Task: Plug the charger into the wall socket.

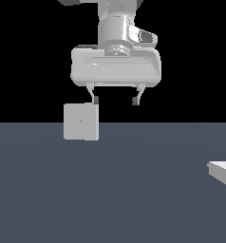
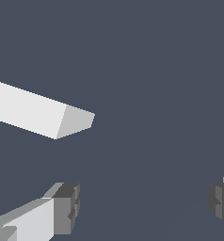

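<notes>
The wall socket [image 1: 80, 122] is an upright light-grey square plate with a tiny yellowish mark at its centre, standing on the dark floor at the exterior view's left. My gripper [image 1: 115, 100] hangs open just above it and a little to the exterior view's right, with nothing between its fingers. One fingertip [image 1: 95, 100] is close over the plate's top corner. The charger [image 1: 222, 172], a small light-grey block, lies on the floor at the exterior view's far right, well apart from the gripper. The wrist view shows the open gripper [image 2: 142, 204] over bare floor, with a light-grey slab [image 2: 34, 113], apparently the wall socket, beside it.
The dark grey-blue floor [image 1: 124, 199] stretches across the whole scene, with black background behind it. Part of the charger is cut off by the exterior view's right edge.
</notes>
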`<state>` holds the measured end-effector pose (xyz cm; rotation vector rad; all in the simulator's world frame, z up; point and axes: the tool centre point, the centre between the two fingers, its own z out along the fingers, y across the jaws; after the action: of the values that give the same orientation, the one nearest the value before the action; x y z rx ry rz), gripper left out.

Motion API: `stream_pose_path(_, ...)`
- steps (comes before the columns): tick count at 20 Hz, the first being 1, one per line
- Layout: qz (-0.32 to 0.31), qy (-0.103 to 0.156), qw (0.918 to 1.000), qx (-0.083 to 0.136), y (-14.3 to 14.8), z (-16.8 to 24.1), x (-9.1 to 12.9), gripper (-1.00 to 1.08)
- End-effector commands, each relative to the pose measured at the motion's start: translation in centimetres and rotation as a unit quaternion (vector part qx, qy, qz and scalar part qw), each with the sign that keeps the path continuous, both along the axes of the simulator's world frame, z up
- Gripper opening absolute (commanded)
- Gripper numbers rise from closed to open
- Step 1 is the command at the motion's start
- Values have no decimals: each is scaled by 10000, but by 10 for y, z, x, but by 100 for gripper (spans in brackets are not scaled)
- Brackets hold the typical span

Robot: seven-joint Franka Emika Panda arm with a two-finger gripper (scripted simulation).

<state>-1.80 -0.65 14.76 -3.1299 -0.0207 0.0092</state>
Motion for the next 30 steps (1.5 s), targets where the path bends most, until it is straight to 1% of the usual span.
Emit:
stream_pose_path(1,-37,-61,10000,-9,-11,-4,-4,100)
stream_pose_path(6,-130,-239,9996,-33,-42,-17,-17,100)
stream_pose_path(15,-356,-668,9971,-95,-115,-49,-45,100)
stream_pose_path(19,-442,-832,9955,-113,-143,-62,-56,100)
stream_pose_path(25,-533,-1010,9934,-120,-173,-77,-66,100)
stream_pose_path(30,-570,-1089,9924,-115,-186,-83,-70,100)
